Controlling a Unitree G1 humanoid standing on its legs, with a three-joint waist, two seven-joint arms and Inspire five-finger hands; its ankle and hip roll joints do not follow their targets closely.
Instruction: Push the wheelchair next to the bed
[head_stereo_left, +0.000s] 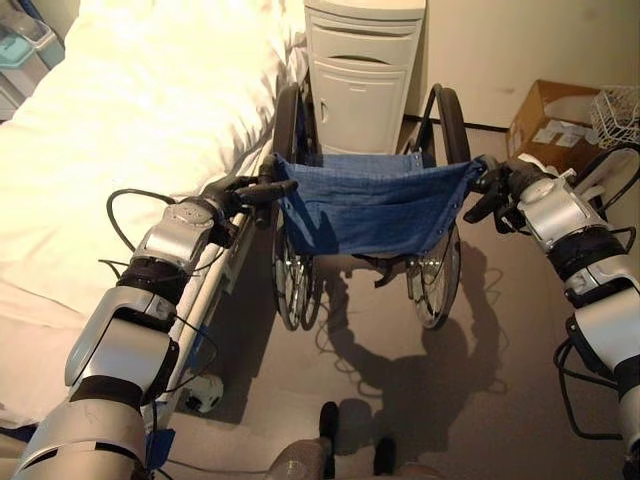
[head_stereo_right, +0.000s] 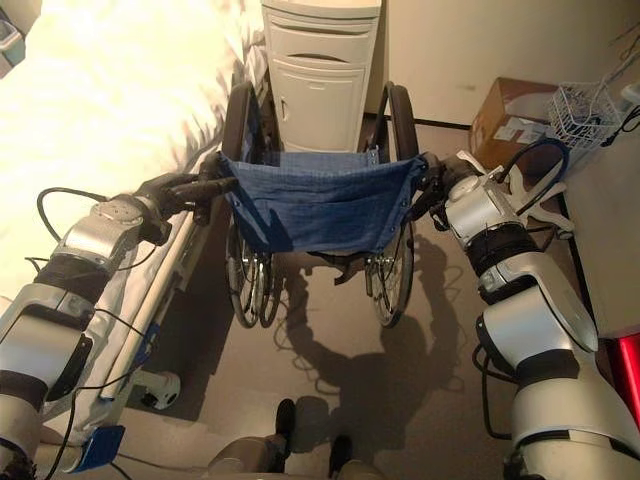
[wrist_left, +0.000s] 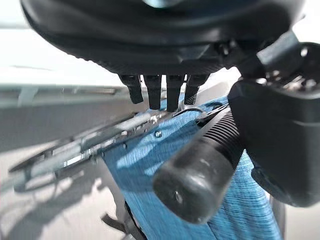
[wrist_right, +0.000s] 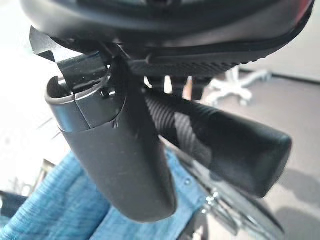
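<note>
The wheelchair (head_stereo_left: 370, 205) has a blue cloth back and stands right beside the bed (head_stereo_left: 130, 130), its left wheel close to the bed's side rail. My left hand (head_stereo_left: 238, 195) is open at the left push handle (wrist_left: 200, 170), a black ribbed grip that runs under the palm. At the other side my right hand (head_stereo_left: 500, 190) is open at the right push handle (wrist_right: 235, 147). Both arms reach forward to the chair's back.
A pale bedside cabinet (head_stereo_left: 360, 70) stands directly ahead of the wheelchair, touching or nearly touching its front. A cardboard box (head_stereo_left: 545, 120) and a white wire basket (head_stereo_right: 585, 105) sit at the far right. Grey floor lies behind the chair.
</note>
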